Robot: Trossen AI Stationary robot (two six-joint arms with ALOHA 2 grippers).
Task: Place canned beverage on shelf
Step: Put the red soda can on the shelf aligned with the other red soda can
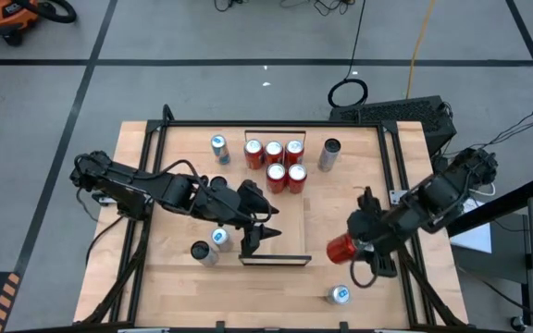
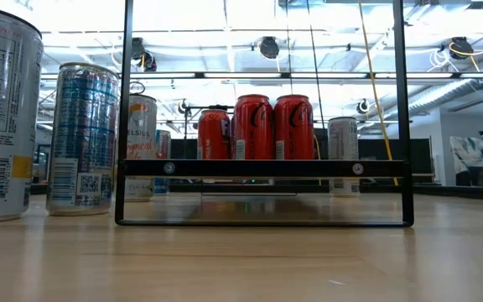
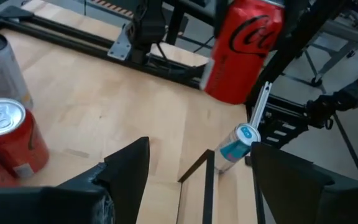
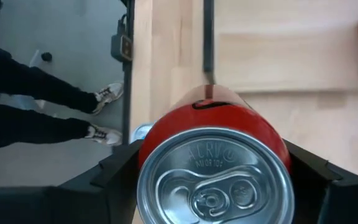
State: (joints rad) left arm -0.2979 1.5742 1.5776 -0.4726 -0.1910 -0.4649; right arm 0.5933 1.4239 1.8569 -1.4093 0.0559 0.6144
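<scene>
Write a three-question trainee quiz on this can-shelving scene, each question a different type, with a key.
1. True or false: the right gripper holds a red can.
2. How many red cans stand grouped at the table's far edge? A) three B) five C) seven
3. Fill in: the left gripper, open and empty, hovers over the ____ end of the shelf, seen from above.

Key:
1. True; the can fills its jaws in the right wrist view.
2. B; three in the back row, two in front.
3. Left.
</scene>
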